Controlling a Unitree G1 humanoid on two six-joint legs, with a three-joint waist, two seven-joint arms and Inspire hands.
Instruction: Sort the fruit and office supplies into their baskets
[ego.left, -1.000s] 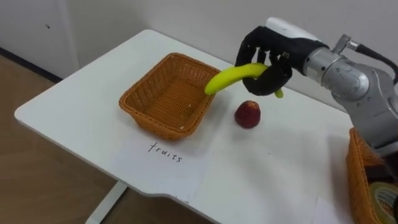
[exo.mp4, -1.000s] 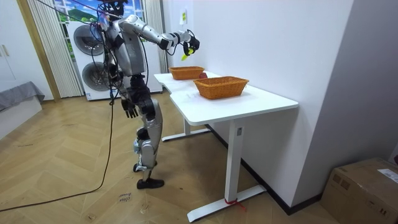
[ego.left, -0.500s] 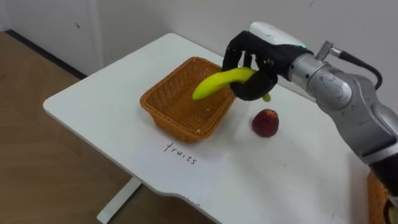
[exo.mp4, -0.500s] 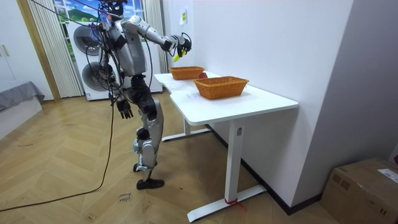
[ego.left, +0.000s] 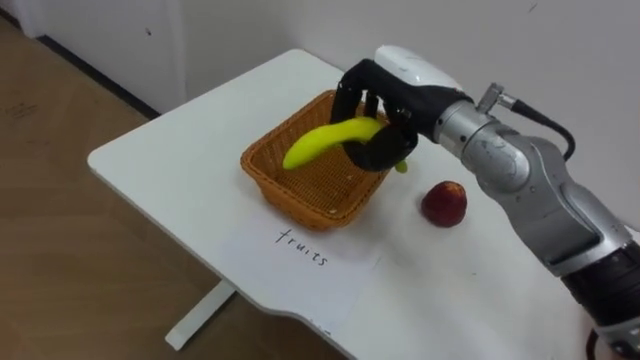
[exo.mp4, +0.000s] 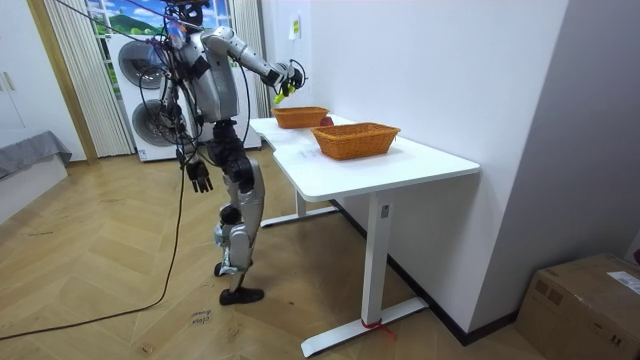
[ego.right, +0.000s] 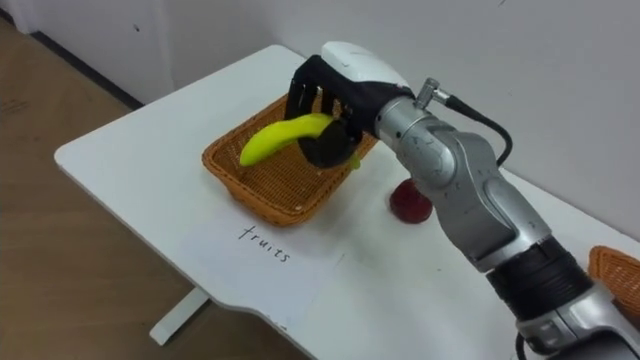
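Observation:
A yellow banana (ego.left: 322, 141) (ego.right: 279, 136) hangs over the wicker fruit basket (ego.left: 300, 175) (ego.right: 250, 170), held in my right hand (ego.left: 385, 110) (ego.right: 335, 95), whose fingers are curled round it. The banana's tip points left over the basket's inside. A red apple (ego.left: 444, 203) (ego.right: 408, 203) lies on the white table (ego.left: 180, 150) to the right of the basket. A paper label (ego.left: 303, 247) lies in front of the basket. In the room view my left hand (exo.mp4: 199, 177) hangs beside my hip, fingers relaxed, and I stand at the table's far end.
A second wicker basket (exo.mp4: 355, 139) (ego.right: 618, 270) stands further right on the table. The table's front edge (ego.left: 190, 240) drops to a wooden floor. A wall runs right behind the table. Washing machines (exo.mp4: 150, 90) stand behind me in the room view.
My right hand has carried the banana leftward, from beside the basket's right rim to over its inside. The head camera has shifted left too. The apple has stayed put.

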